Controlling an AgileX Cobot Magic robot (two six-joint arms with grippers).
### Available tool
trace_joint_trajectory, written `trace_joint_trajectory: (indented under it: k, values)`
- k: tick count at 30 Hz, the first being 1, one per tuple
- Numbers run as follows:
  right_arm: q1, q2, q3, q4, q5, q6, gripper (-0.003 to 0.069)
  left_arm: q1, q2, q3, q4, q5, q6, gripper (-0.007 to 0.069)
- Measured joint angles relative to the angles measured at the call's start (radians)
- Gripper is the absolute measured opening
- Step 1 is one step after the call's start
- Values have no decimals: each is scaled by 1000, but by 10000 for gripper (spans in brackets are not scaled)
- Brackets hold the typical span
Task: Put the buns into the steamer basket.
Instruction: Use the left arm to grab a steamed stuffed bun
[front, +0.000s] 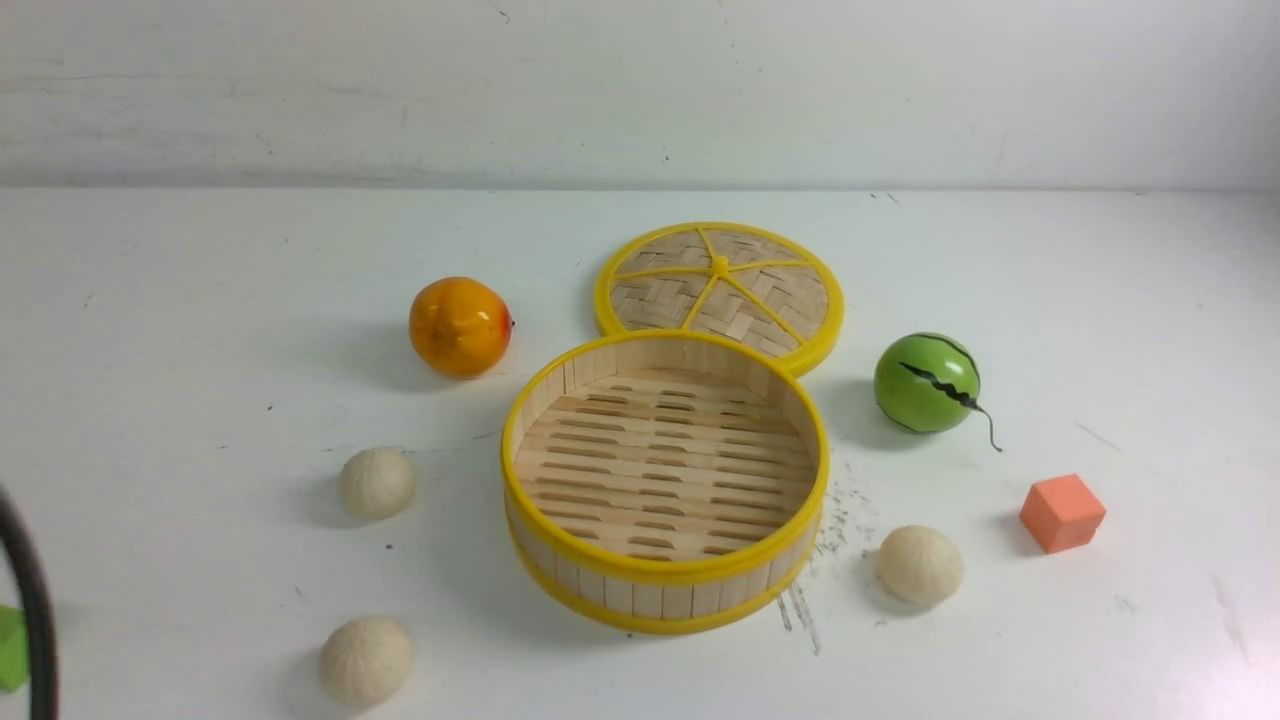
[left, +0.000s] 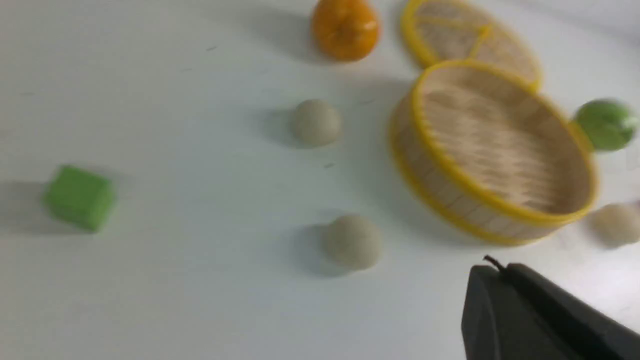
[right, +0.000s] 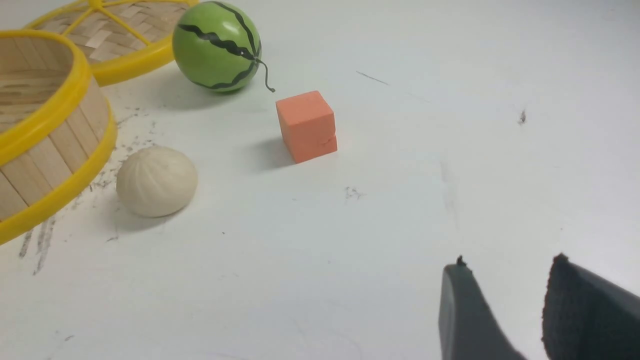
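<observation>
Buns number three, all on the white table (front: 150, 300) and outside the steamer basket (front: 660, 590), none touching it. In the front view two lie to its left, one bun (front: 377, 483) farther back and one bun (front: 365, 660) nearer the robot; the third bun (front: 920, 565) lies just off its right side.

Left to right in that view: one green block (front: 10, 648), only a sliver at the edge; one black cable (front: 35, 600) beside it; one orange fruit (front: 460, 326); the one basket, upright, its slatted floor bare; one woven lid (front: 720, 290) lying flat behind it, rims close, though whether they touch cannot be told; one green striped ball (front: 927, 383); one orange cube (front: 1062, 512).

Only the wrist views show the grippers. The left wrist view, blurred, shows the green block whole and all three buns; there the left gripper (left: 500, 270) has its fingers pressed together on nothing, above bare table near the basket. The right wrist view shows a single bun, its pleat lines plain; the right gripper (right: 510, 262) has a clear gap between its fingers, nothing in it, well apart from that bun.
</observation>
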Motion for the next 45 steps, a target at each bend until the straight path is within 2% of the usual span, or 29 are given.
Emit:
trace_joint_trajectory:
  k: [1, 6, 8, 9, 11, 13, 15, 18, 19, 22, 24, 28, 35, 45]
  values:
    - [0, 0, 0, 0, 0, 0, 239, -24, 96, -71, 87, 53, 27, -14]
    - [0, 0, 0, 0, 0, 0, 239, -168, 278, -180, 192, 100, 57, -14]
    - [0, 0, 0, 0, 0, 0, 239, -278, 393, -230, 255, 114, 49, -14]
    - [0, 0, 0, 0, 0, 0, 239, -278, 402, -233, 261, 114, 47, -14]
    - [0, 0, 0, 0, 0, 0, 239, -348, 535, -272, 327, 108, -18, -14]
    - [0, 0, 0, 0, 0, 0, 239, -367, 623, -309, 361, 103, -77, -5]
    - [0, 0, 0, 0, 0, 0, 239, -372, 720, -344, 376, 92, -113, 33]
    - [0, 0, 0, 0, 0, 0, 239, -374, 848, -384, 374, 58, -140, 129]
    - [0, 0, 0, 0, 0, 0, 239, -374, 856, -389, 374, 54, -144, 137]
    - [0, 0, 0, 0, 0, 0, 239, -374, 990, -422, 365, -19, -181, 303]
    - [0, 0, 0, 0, 0, 0, 239, -374, 1050, -431, 365, -67, -201, 384]
    - [0, 0, 0, 0, 0, 0, 239, -357, 1144, -438, 347, -152, -215, 469]
    - [0, 0, 0, 0, 0, 0, 239, -255, 1289, -438, 292, -277, -222, 479]
    - [0, 0, 0, 0, 0, 0, 239, -248, 1377, -452, 281, -408, -222, 443]
